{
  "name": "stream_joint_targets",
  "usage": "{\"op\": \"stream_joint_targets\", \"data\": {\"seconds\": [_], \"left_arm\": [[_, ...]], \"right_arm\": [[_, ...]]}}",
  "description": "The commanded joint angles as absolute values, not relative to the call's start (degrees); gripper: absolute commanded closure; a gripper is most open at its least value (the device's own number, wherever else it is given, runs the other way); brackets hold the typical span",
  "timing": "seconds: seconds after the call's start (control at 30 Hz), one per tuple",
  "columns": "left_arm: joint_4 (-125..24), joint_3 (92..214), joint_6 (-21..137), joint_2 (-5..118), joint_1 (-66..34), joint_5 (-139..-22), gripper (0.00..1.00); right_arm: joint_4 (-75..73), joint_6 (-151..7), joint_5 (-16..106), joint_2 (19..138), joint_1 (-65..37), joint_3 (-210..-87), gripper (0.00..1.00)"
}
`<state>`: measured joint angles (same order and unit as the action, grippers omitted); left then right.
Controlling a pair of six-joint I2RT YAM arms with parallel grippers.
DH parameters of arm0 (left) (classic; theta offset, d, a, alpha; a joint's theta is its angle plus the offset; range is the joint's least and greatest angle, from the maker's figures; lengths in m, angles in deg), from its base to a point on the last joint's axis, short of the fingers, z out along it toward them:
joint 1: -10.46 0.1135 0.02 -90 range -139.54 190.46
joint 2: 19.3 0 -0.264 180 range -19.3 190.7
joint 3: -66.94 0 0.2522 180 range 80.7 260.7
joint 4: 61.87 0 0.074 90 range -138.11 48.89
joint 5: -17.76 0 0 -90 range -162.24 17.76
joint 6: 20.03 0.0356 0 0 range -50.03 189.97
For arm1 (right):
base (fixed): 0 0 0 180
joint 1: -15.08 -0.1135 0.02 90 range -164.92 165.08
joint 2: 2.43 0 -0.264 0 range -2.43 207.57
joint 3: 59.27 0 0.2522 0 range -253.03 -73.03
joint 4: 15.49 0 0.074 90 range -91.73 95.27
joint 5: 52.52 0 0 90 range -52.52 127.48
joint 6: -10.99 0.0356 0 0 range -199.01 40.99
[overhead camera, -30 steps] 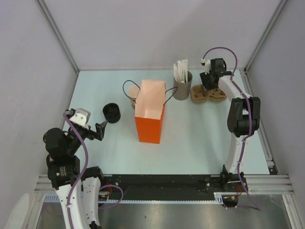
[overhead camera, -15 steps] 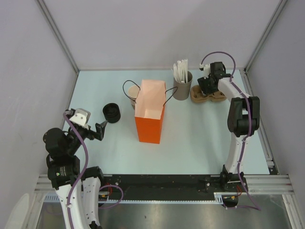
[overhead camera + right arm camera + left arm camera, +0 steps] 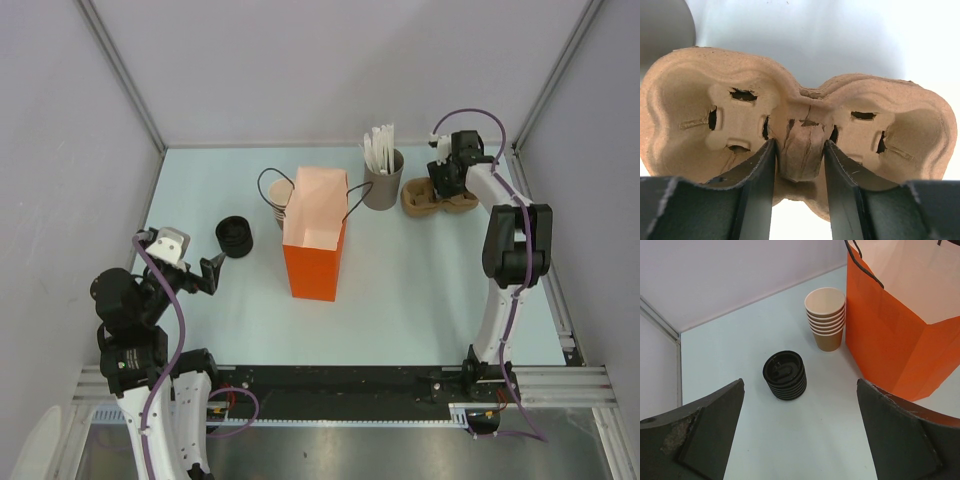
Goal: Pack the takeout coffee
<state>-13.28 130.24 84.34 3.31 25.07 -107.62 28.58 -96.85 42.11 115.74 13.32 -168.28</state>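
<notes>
Right gripper (image 3: 799,145): jaws partway closed, one finger on each side of the raised centre post of the pulp cup carrier (image 3: 880,130). Both pads look to be touching the post. I read this as a pinch on the carrier's handle point, the stiffest place to lift it.

Carrier lies flat at the far right of the table (image 3: 420,300), both wells empty. It sits just beside the grey holder of white stirrers (image 3: 383,180).

Left gripper (image 3: 800,385): jaws wide apart, holding nothing, hanging above the table. It faces the stack of black lids (image 3: 785,376), with the stack of lidless cups (image 3: 826,320) beyond.

Orange bag (image 3: 890,340) stands upright mid-table, mouth open, touching or nearly touching the cup stack.

Takeout coffee: no lidded cup shows in any view. Likely early in the task, with the packing not yet begun.
</notes>
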Motion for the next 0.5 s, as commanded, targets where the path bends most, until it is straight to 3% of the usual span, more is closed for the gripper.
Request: {"op": "stream_joint_targets", "data": {"seconds": [0.0,0.3,0.47], "left_arm": [[-15.1,129.8,83.2,3.4,25.9,-109.4,0.01],[-15.1,129.7,83.3,3.2,26.0,-109.5,0.01],[-15.2,129.6,83.3,3.1,25.9,-109.5,0.01]], "right_arm": [[27.0,-96.3,43.1,110.8,13.0,-168.7,0.63],[26.9,-97.1,41.5,109.2,12.4,-169.2,0.68],[27.4,-97.4,41.1,110.1,12.4,-169.1,0.59]]}}
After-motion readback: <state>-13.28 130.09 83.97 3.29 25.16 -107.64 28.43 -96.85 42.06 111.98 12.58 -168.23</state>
